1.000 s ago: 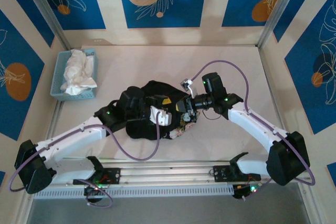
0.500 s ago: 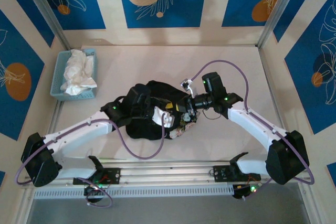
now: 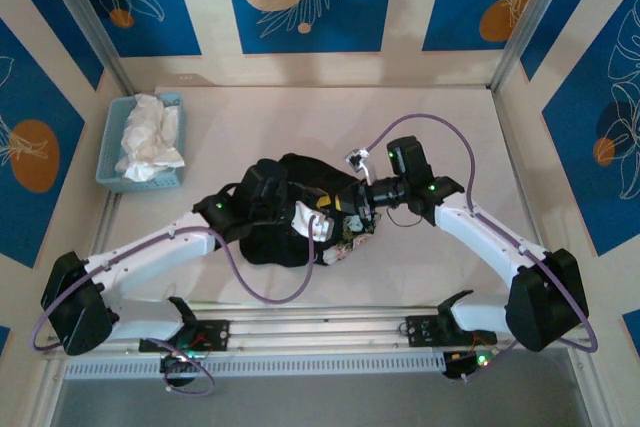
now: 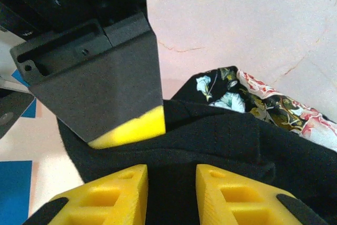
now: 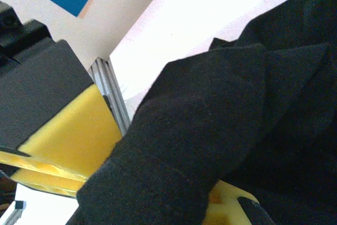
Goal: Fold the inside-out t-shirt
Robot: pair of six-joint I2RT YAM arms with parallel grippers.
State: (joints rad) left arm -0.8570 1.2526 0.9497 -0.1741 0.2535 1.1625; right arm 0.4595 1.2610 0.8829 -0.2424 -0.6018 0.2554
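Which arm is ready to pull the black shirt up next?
Right, probably. The right pincer is shut on a fold of the black t-shirt. The left pincer is at the cloth too, but whether it grips is unclear.

T-shirt (image 3: 268, 249) partly hidden under left arm (image 3: 228, 213), right arm (image 3: 425, 192) — floral cloth (image 4: 263, 101) cut by edge.

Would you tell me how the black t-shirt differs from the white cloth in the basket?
The t-shirt is black, the cloth white. The t-shirt lies on the table, pinched by the right gripper; the cloth sits untouched in the blue basket, far left. Both are crumpled.
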